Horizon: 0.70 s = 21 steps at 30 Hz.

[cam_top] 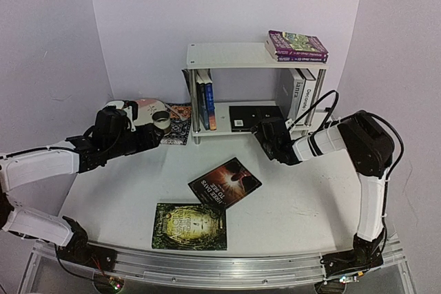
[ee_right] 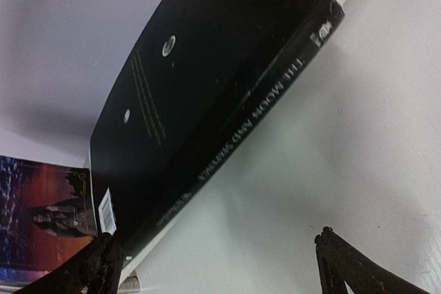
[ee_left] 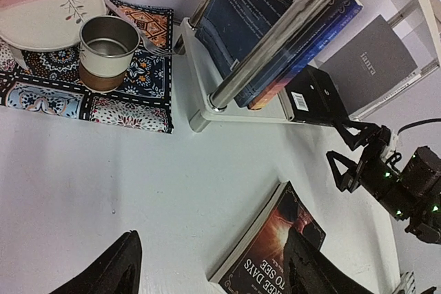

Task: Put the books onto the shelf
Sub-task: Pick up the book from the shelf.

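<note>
The shelf [cam_top: 255, 55] stands at upper centre of the top view, at the back of the bench [cam_top: 289, 197]. A stacked pair of books [cam_top: 298, 46] lies on the right end of its top board. On the lower board, leaning books [cam_top: 204, 100] stand left, a flat book [cam_top: 249, 116] lies mid-board, and upright books [cam_top: 302, 91] stand right. Left of the shelf lies a mat [cam_top: 180, 125] bearing a plate [cam_top: 146, 110] and a cup [cam_top: 162, 121]. At mid-frame a centre book [cam_top: 224, 182] lies on the bench, with a near book [cam_top: 191, 226] at its lower left.

Up top and behind, looking down over the whole tabletop [cam_top: 296, 197]. Left wrist, mid-range, angled toward the shelf [ee_left: 191, 74]. Right wrist, super close on the black book [ee_right: 207, 87], visible in all three.
</note>
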{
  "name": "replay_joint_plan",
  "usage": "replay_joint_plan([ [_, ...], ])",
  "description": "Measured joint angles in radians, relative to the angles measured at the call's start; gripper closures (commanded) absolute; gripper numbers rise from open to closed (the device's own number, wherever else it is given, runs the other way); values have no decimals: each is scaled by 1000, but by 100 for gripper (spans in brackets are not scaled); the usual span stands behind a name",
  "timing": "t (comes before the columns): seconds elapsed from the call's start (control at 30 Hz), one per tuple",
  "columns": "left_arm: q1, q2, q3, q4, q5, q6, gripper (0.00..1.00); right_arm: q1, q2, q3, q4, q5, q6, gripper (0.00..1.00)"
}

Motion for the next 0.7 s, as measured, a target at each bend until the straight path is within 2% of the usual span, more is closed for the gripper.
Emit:
replay_joint_plan([
  [0.2,137,44,28,-29,130,-17,30,-55,55,80,36,0,48,2],
  [0.27,167,74,53,-34,148,-19,30,-72,75,101,42,0,67,5],
  [0.33,194,107,85,-38,163,-19,31,-85,93,116,45,0,84,16],
  [0.47,229,167,154,-45,189,-19,31,-105,126,136,43,-2,117,48],
  [0.57,241,205,190,-45,195,-18,31,-105,130,142,51,-5,143,59],
  [0.63,246,222,201,-45,195,-17,31,-103,130,146,44,0,161,70],
  [0.7,247,235,205,-45,195,-15,32,-101,129,146,49,14,190,74],
])
